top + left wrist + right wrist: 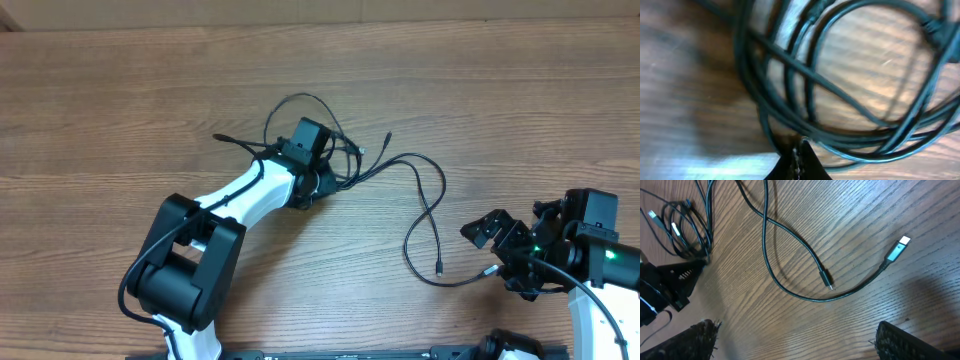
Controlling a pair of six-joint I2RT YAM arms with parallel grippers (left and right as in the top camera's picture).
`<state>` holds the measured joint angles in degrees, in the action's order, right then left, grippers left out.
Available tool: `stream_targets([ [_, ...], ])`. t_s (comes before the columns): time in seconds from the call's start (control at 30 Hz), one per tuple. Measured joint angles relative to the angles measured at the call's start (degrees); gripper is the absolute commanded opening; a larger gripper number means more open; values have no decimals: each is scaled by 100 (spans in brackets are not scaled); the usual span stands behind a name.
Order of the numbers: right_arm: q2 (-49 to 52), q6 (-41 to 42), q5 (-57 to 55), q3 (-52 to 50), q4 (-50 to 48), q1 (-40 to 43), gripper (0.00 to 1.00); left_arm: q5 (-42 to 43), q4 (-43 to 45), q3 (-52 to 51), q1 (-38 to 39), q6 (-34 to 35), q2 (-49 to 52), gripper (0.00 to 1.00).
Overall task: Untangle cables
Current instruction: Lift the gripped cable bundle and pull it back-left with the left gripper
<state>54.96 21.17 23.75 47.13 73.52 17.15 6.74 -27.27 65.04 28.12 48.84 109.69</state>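
A tangled bundle of thin black cables (345, 160) lies at the table's middle. My left gripper (318, 185) is down in it. In the left wrist view its fingers (800, 150) are pressed together, with blurred cable loops (850, 105) right at the tips and one strand running in between them. A loose cable (425, 215) trails right from the bundle and ends in a small plug (826, 279) and a silver-tipped plug (900, 247). My right gripper (503, 255) hangs wide open and empty just above the silver plug (488, 268); its fingers (800, 340) frame bare wood.
The wooden table (120, 110) runs to the frame edges. The left arm's white links (240, 190) and black base (185, 265) cover the lower left. The left gripper's black body (670, 282) and the bundle (685, 227) show at the right wrist view's left edge.
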Motion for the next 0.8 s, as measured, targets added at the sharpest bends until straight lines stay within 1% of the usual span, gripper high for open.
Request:
stream_targets([
  [0.13, 0, -2, 0, 0, 2, 0, 100, 15, -726, 122, -50, -236, -4, 4],
  [0.27, 0, -2, 0, 0, 0, 0, 100, -164, -1486, 234, -146, -374, -28, 4],
  [0.3, 0, 0, 0, 0, 0, 0, 100, -203, -1635, 262, -173, -391, -37, 17],
  [0.37, 0, 2, 0, 0, 0, 0, 100, -254, -1825, 350, -240, -461, -72, 67],
  [0.4, 0, 0, 0, 0, 0, 0, 100, -264, -1838, 413, -258, -450, -114, 91],
  [0.43, 0, 0, 0, 0, -2, 0, 100, -271, -1827, 490, -275, -450, -168, 99],
  [0.6, 0, 2, 0, 0, -2, 0, 100, -289, -1366, 813, -299, -450, -417, 100],
  [0.7, 0, 0, 0, 0, 0, 0, 100, -420, -1263, 861, -299, -450, -426, 100],
  [0.77, 0, -2, 0, 0, 0, 0, 100, -503, -1298, 859, -299, -450, -422, 93],
  [0.8, 0, 0, 0, 0, -2, 0, 100, -533, -1298, 859, -299, -452, -411, 91],
])
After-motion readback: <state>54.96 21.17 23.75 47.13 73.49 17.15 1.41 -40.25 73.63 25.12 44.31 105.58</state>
